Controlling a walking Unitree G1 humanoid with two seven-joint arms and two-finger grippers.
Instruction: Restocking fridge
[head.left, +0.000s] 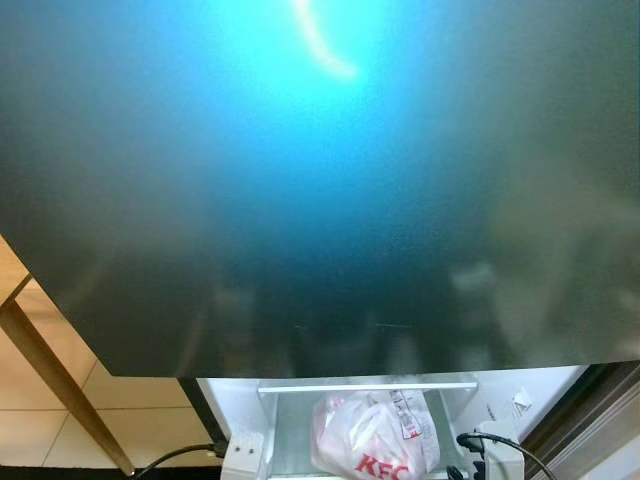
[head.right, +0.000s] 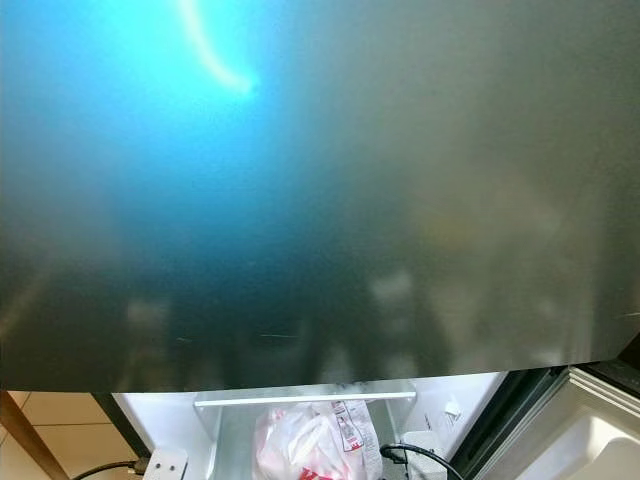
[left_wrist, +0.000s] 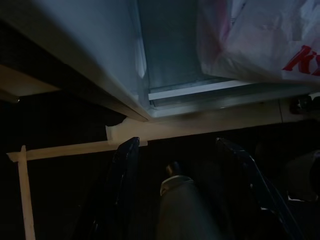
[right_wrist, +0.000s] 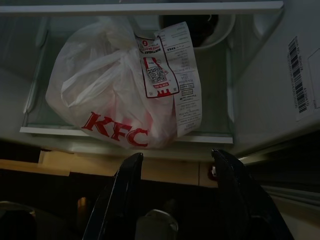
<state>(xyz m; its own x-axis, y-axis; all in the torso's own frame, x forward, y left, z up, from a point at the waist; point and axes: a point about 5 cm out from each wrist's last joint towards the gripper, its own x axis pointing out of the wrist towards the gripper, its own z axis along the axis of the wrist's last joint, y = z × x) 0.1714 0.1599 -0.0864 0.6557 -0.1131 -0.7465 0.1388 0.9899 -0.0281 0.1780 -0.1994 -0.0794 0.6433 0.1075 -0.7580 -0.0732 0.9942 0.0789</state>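
Observation:
A white plastic KFC bag (head.left: 372, 442) with a long receipt (right_wrist: 172, 75) stuck to it sits on a glass shelf (right_wrist: 215, 137) inside the open lower fridge compartment. My right gripper (right_wrist: 175, 167) is open just in front of that shelf, below the bag, and holds nothing. In the left wrist view my left gripper (left_wrist: 182, 172) is open and empty too, low in front of the fridge's white bottom edge, with the bag (left_wrist: 260, 40) beyond it. A glossy dark fridge door (head.left: 320, 200) with a blue reflection looms close above the compartment.
A white bowl-like container (right_wrist: 210, 30) stands behind the bag. A barcode sticker (right_wrist: 298, 75) marks the white inner wall. To my left are a wooden table leg (head.left: 60, 380) and the tiled floor (head.left: 30, 410). An open white door liner (head.right: 590, 430) is at the right.

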